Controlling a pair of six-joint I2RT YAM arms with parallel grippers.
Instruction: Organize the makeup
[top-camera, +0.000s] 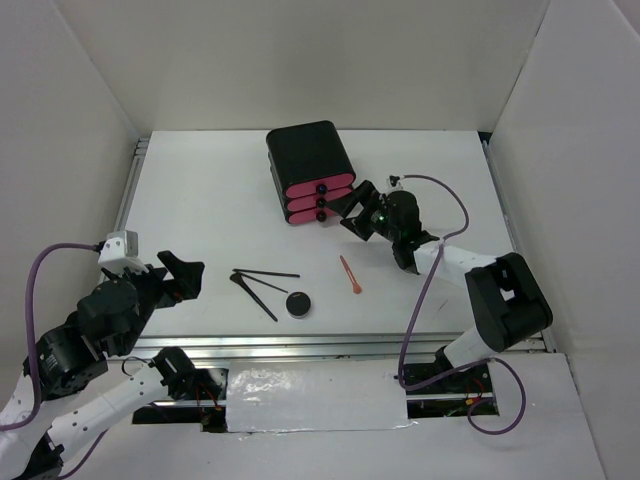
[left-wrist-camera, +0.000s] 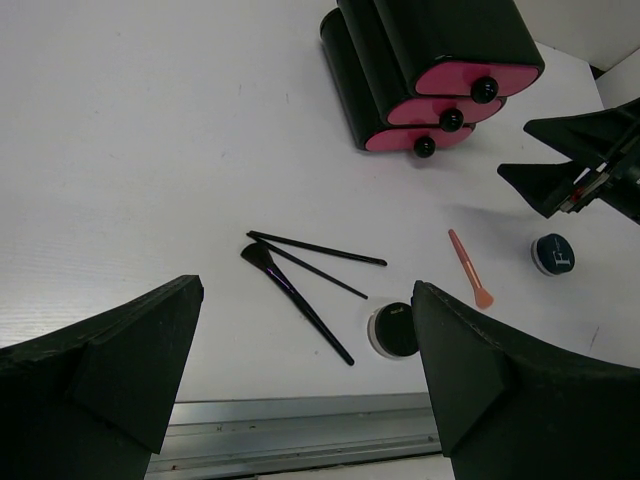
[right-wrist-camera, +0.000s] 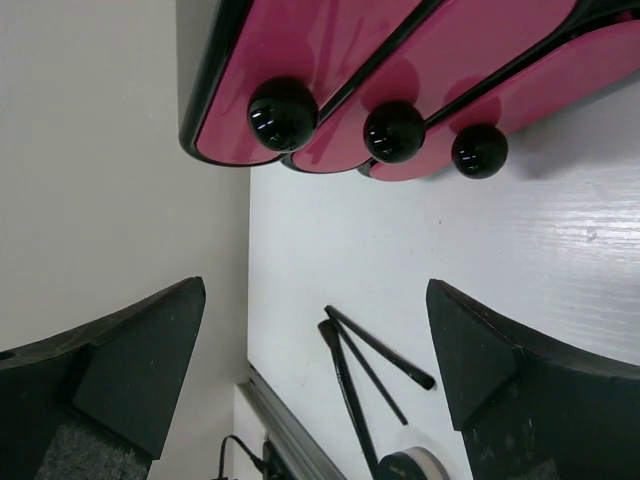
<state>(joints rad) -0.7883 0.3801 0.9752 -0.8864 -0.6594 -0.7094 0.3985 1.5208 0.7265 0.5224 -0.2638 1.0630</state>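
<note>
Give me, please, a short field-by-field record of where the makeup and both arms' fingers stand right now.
left fingers: open, empty, over the white table at its near left
right fingers: open, empty, facing black chest with pink drawers
thin black brushes: three, fanned on table
round black compact: beside the brushes
orange-pink stick: lying alone
dark blue round jar: on table, near right fingers

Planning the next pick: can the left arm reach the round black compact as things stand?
Probably yes, from above: the left gripper is open and nothing covers the compact, though the brushes lie between them.
</note>
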